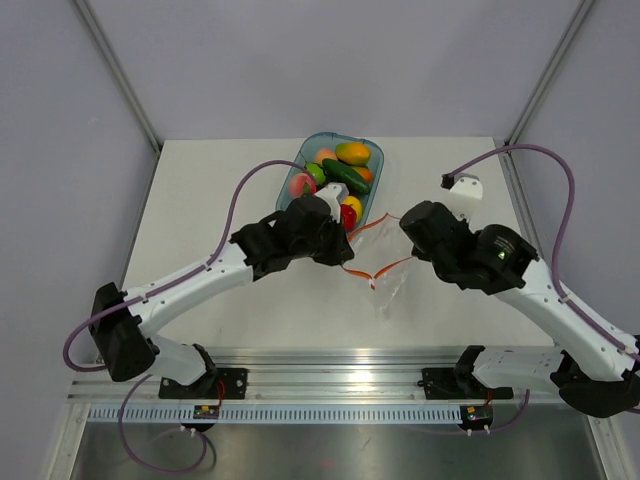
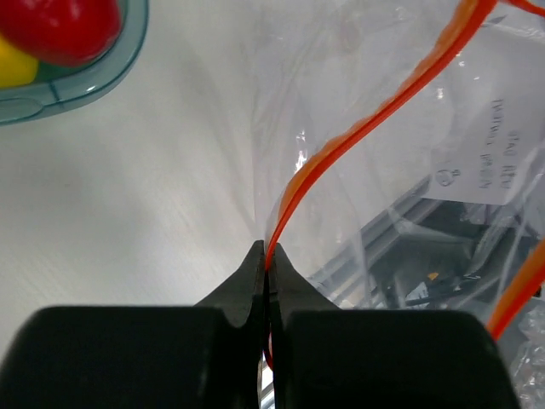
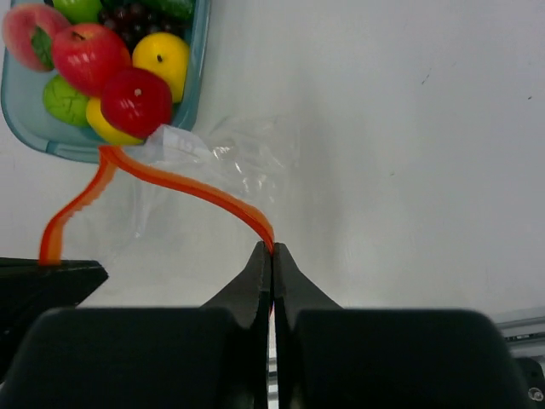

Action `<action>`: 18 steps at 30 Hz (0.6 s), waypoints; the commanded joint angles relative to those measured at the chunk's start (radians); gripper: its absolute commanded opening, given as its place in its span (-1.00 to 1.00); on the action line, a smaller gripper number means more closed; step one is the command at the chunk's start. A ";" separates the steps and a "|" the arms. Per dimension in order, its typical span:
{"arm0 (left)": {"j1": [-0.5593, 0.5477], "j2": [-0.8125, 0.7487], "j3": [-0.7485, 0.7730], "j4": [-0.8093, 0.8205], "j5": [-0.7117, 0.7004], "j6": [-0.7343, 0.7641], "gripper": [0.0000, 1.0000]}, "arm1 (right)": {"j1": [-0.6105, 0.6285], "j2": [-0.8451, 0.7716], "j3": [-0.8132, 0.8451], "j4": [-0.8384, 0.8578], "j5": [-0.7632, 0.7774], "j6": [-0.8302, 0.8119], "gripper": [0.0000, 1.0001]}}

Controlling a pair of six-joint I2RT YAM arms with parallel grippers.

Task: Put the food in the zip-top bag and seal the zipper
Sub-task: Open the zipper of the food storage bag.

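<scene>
The clear zip-top bag [image 1: 388, 288] hangs between my two grippers near the table's middle, its mouth held apart. My left gripper [image 1: 345, 262] [image 2: 269, 251] is shut on one stretch of the red-orange zipper [image 2: 358, 136]. My right gripper [image 1: 409, 256] [image 3: 272, 247] is shut on the zipper [image 3: 196, 189] at the other side. The bag [image 3: 247, 158] looks empty. The food lies in the blue tray [image 1: 312, 138] behind it: red apples [image 3: 89, 55], a lemon [image 3: 162, 55], a lime [image 3: 64, 98], a peach [image 3: 25, 30] and a cucumber [image 1: 345, 177].
The tray also holds an orange-green mango [image 1: 352, 153] and dark grapes [image 3: 128, 17]. Its near end [image 3: 200, 85] lies just beyond the bag's mouth. A white camera mount sits on my right wrist. Metal rails run along the table's near edge [image 1: 330, 385].
</scene>
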 commanded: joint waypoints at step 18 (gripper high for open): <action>0.056 0.413 0.256 0.161 0.216 0.131 -0.25 | -0.021 0.110 -0.106 0.002 0.123 -0.013 -1.00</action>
